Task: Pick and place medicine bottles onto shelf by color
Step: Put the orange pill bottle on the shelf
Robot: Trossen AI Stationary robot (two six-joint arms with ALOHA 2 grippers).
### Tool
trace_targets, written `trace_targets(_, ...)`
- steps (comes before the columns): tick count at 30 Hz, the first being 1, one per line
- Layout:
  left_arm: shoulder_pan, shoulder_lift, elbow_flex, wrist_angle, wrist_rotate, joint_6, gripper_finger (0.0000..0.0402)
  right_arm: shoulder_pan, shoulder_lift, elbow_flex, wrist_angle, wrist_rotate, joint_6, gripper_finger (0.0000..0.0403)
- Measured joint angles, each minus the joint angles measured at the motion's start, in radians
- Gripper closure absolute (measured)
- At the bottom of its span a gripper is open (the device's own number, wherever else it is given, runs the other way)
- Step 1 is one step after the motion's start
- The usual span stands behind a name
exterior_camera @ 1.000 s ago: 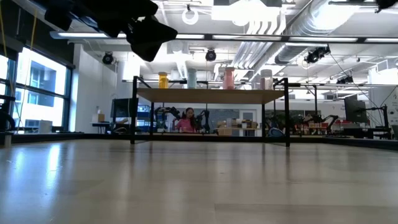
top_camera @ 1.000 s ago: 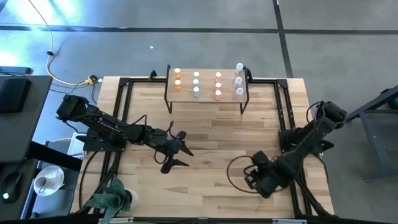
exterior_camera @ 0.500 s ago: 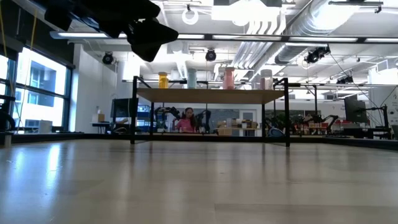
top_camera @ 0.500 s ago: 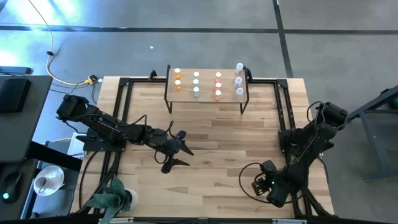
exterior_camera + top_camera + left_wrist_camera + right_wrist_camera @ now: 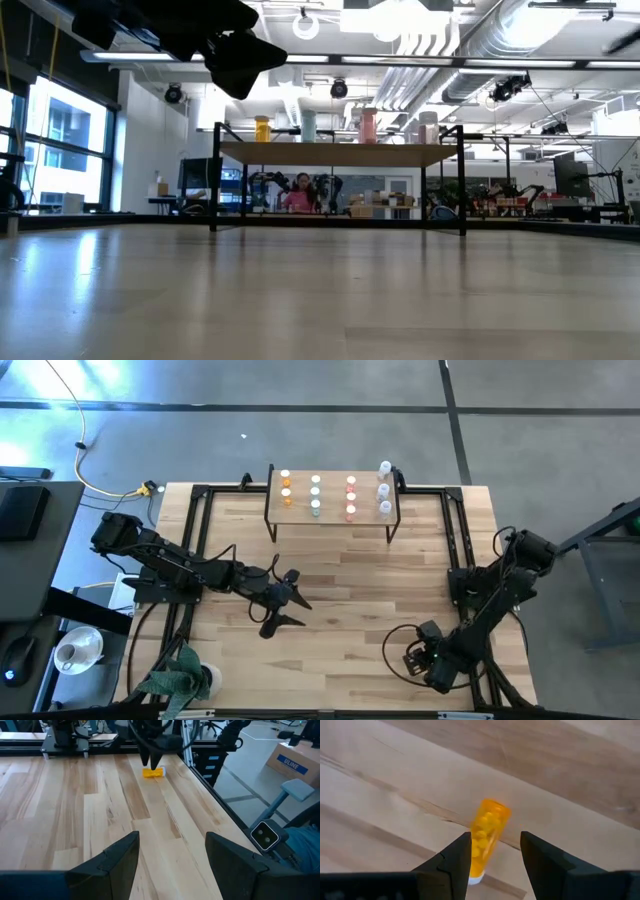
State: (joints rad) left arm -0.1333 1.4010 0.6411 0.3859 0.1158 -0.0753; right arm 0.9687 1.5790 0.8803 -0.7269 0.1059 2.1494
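Presently: right end effector [image 5: 492,865] poised low over an orange bottle [image 5: 486,839], fingers [image 5: 451,862] apart, straddling the cap end with a gap on each side; nothing gripped. Bottle lying on its side on the worktop [image 5: 340,575], near the front right corner, pills visible inside, white cap just at the fingers. Same bottle seen far off in the left wrist view [image 5: 153,772] with the right arm's fingers above it.

Risks, judged only:
- Closing on a round body lying flat could squeeze it out sideways or roll it off along the boards.
- Grip near the cap end rather than mid-body likely to let the bottle droop or pivot on lift.
- Descent slightly off could press one finger onto the bottle and pin it.
- Placement later: shelf [image 5: 274,496] at the far edge already crowded with rows of bottles [image 5: 316,495]; carried bottle could knock neighbours over. Orange ones [image 5: 286,488] at its left end, well apart from this pick.

Left end effector [image 5: 171,855] hanging over mid-worktop, left of centre, fingers wide apart, empty.

Hard to make out:
- Bottle not distinguishable in the high view, lost under the right wrist.
- Contact between fingertips and worktop not determinable.
- Low view shows only the front row on the shelf.
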Motion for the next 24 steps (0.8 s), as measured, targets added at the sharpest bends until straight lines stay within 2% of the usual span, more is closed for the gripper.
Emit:
trace_targets(10,0.000,0.000,0.000,0.000,0.000,0.000,0.0183,-0.040,0.070,0.000,0.057,-0.064,-0.062,0.0245)
trace_targets(20,0.000,0.000,0.000,0.000,0.000,0.000,0.0183,-0.040,0.070,0.001,0.061,-0.063,-0.092,0.0322)
trace_targets(24,0.000,0.000,0.000,0.000,0.000,-0.001,0.0183,-0.045,0.069,0.001,0.061,-0.049,-0.157,0.0332)
